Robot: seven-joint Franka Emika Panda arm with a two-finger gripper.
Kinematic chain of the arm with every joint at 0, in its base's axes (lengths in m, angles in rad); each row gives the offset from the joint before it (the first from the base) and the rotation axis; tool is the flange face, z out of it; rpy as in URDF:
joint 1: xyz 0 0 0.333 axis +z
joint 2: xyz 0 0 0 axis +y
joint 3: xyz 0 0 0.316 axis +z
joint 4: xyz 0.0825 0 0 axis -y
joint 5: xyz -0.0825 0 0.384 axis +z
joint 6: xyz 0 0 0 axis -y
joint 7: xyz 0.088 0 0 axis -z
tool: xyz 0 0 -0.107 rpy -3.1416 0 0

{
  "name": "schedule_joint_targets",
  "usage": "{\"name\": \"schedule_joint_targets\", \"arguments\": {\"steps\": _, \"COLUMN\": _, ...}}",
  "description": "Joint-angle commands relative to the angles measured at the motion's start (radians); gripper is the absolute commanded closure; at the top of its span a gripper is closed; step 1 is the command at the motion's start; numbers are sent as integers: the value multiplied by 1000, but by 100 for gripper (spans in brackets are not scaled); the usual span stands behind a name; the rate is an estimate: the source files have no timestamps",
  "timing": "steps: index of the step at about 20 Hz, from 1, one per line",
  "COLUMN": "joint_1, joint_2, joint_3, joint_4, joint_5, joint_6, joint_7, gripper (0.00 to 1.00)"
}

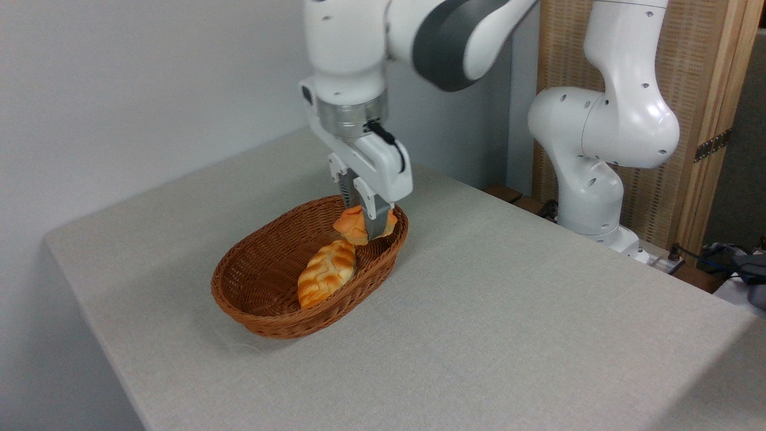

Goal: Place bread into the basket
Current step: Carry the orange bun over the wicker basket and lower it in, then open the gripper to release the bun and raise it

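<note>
The gripper (369, 230) is down at the far end of the basket (257, 299), fingers clamped narrow on the bread (350, 225), the little orange bun, which sits right over the rim end, inside the wicker wall as far as I can tell. Below it, just beside it, lies the braided loaf (326, 272) already in the basket. Here's the worry: the bun is close to the far rim, so if it's let go now it might catch the sloping side and tip out onto the table (508, 311). It could also land on the loaf's end and roll. And those fingers look near the wicker, so any further descent may snag or shove the basket.
</note>
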Motion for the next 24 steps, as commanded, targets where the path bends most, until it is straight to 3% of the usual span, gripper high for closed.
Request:
{"name": "schedule_joint_targets", "arguments": {"steps": 1, "joint_1": 5, "joint_2": 42, "joint_3": -45, "joint_4": 19, "joint_5": -17, "joint_6": -7, "joint_7": -101, "gripper": 36}}
{"name": "schedule_joint_targets", "arguments": {"steps": 3, "joint_1": 5, "joint_2": 50, "joint_3": -62, "joint_4": 17, "joint_5": -8, "joint_6": 10, "joint_7": -104, "gripper": 6}}
{"name": "schedule_joint_targets", "arguments": {"steps": 4, "joint_1": 5, "joint_2": 56, "joint_3": -73, "joint_4": 17, "joint_5": -3, "joint_6": 16, "joint_7": -104, "gripper": 0}}
{"name": "schedule_joint_targets", "arguments": {"steps": 15, "joint_1": 5, "joint_2": 57, "joint_3": -75, "joint_4": 23, "joint_5": -8, "joint_6": 33, "joint_7": -98, "gripper": 0}}
{"name": "schedule_joint_targets", "arguments": {"steps": 22, "joint_1": 5, "joint_2": 56, "joint_3": -81, "joint_4": 222, "joint_5": -3, "joint_6": 31, "joint_7": -98, "gripper": 0}}
{"name": "schedule_joint_targets", "arguments": {"steps": 24, "joint_1": 6, "joint_2": 71, "joint_3": -84, "joint_4": 275, "joint_5": 27, "joint_6": 30, "joint_7": -98, "gripper": 0}}
